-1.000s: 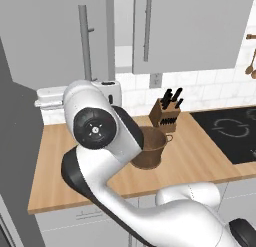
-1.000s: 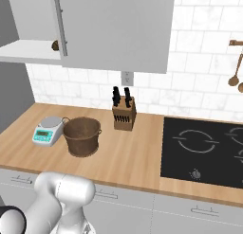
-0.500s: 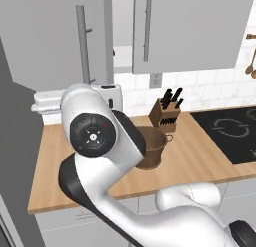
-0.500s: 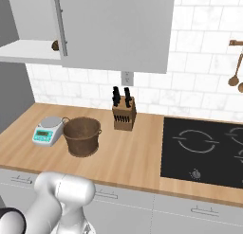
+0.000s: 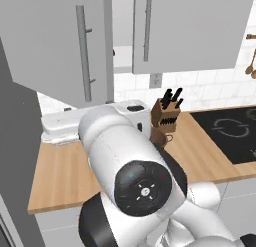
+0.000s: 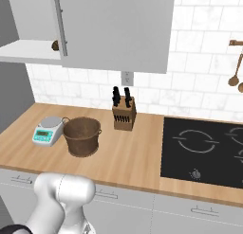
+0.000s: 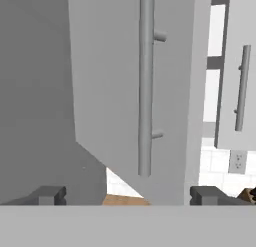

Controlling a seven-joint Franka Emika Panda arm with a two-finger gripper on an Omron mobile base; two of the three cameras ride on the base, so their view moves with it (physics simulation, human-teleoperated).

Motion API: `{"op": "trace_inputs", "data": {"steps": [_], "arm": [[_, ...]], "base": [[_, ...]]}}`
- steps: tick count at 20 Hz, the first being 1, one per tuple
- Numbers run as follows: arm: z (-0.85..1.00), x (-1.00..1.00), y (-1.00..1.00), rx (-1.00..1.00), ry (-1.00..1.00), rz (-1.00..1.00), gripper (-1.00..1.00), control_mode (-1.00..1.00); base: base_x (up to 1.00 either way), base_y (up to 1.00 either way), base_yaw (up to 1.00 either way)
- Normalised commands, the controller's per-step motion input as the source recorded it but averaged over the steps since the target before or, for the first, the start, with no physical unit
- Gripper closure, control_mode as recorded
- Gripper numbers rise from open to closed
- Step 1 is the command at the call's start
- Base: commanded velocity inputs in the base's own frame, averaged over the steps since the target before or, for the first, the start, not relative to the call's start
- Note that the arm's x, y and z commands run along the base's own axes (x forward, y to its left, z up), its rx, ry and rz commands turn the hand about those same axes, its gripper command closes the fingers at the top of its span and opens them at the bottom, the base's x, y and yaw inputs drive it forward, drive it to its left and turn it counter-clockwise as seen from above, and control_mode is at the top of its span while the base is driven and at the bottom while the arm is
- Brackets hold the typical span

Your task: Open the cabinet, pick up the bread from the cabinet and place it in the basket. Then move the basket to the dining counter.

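The cabinet (image 5: 190, 31) hangs above the counter with its left door (image 7: 107, 91) swung out. That door's long bar handle (image 7: 145, 81) fills the hand view just ahead of my gripper (image 7: 130, 195), which is open with nothing between its fingertips. A small brown lump, apparently the bread (image 6: 55, 45), shows on the shelf behind the open door. The basket (image 6: 82, 136) stands on the wood counter; in the left base view my arm hides all but a sliver of the basket (image 5: 159, 137). The dining counter is out of view.
A knife block (image 6: 124, 115) stands right of the basket and a white kitchen scale (image 6: 47, 130) left of it. A black hob (image 6: 204, 150) is set into the counter at the right. Wooden spoons (image 6: 235, 76) hang on the tiled wall.
My arm's elbow has swung down, to the right and closer to the left base camera, now hiding most of the basket there. The cabinet door stays open and the things on the counter have not moved.
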Motion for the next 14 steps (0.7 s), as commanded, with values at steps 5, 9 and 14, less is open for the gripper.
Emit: {"op": "trace_inputs", "data": {"steps": [5,9,14], "arm": [[0.13,-0.27,-0.96,0.01,0.00,0.24,-1.00,-1.00],[0.03,-0.01,-0.90,0.07,0.00,0.45,-1.00,-1.00],[0.00,0.05,-0.73,0.11,0.00,0.58,-1.00,-1.00]], "base": [[0.00,0.00,0.00],[0.00,0.00,0.00],[0.00,0.00,0.00]]}}
